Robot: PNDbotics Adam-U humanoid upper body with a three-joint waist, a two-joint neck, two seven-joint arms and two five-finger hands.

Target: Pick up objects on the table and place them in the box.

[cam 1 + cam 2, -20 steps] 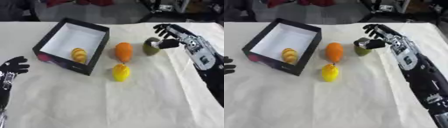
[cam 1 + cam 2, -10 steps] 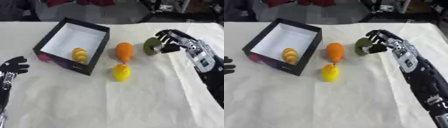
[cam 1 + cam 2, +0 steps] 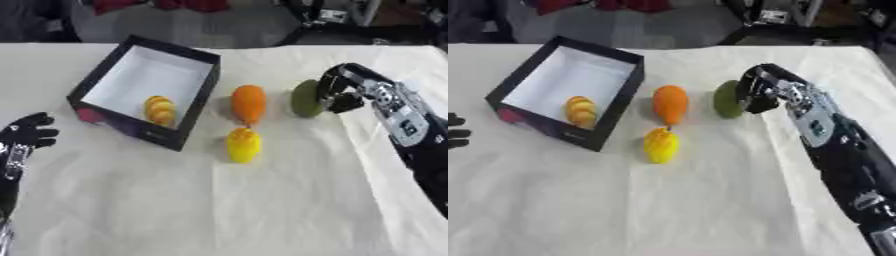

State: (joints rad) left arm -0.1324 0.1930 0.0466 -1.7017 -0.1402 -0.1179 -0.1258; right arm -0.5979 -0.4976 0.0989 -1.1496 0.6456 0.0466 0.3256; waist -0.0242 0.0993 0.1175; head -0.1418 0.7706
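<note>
The right robot hand [image 3: 343, 91] curls beside one green fruit [image 3: 305, 98] on the surface [image 3: 262, 200]. Just left lie one orange fruit [image 3: 248, 103] and one yellow fruit [image 3: 243, 144]. One black box [image 3: 144, 90] holds one yellow-orange striped piece [image 3: 159, 110]. The left robot hand [image 3: 30, 136] rests with fingers relaxed at the lower left.

Lab or workshop – cloth-covered table [image 3: 262, 210], equipment stands [image 3: 337, 17] behind.

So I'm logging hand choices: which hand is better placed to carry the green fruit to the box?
The right hand: its fingers are right beside the round green fruit. The left hand sits idle near the lower left, to the left of the black box.
</note>
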